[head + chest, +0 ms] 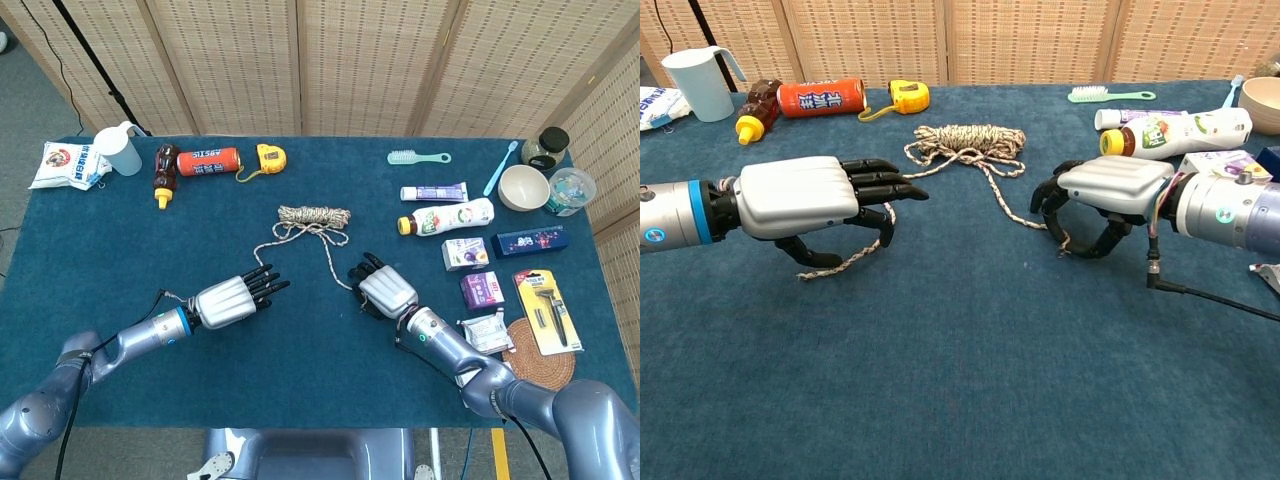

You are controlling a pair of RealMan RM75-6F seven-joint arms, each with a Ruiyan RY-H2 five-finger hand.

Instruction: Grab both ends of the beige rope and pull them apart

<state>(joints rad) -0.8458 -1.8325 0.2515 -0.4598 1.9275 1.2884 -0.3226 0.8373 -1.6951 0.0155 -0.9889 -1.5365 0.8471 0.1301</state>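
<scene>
Hands at the rope ends, grasp stage.
Rope (314,216) lies mid-table (300,350), coil at the back, one strand running toward each hand. Left hand (800,197) hovers over its end, three fingers (880,180) straight, index bent down toward the thumb, thumb low by the strand, gripping nothing. Right hand (1105,190) has its fingers curled round its end, apparently holding it. Each hand sits at its own side, ready to pull outward.

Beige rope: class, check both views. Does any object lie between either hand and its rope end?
Nothing visible does. The left hand hangs over one end of the beige rope, and the right hand curls at the other end. The bottles and boxes lie farther off.
</scene>
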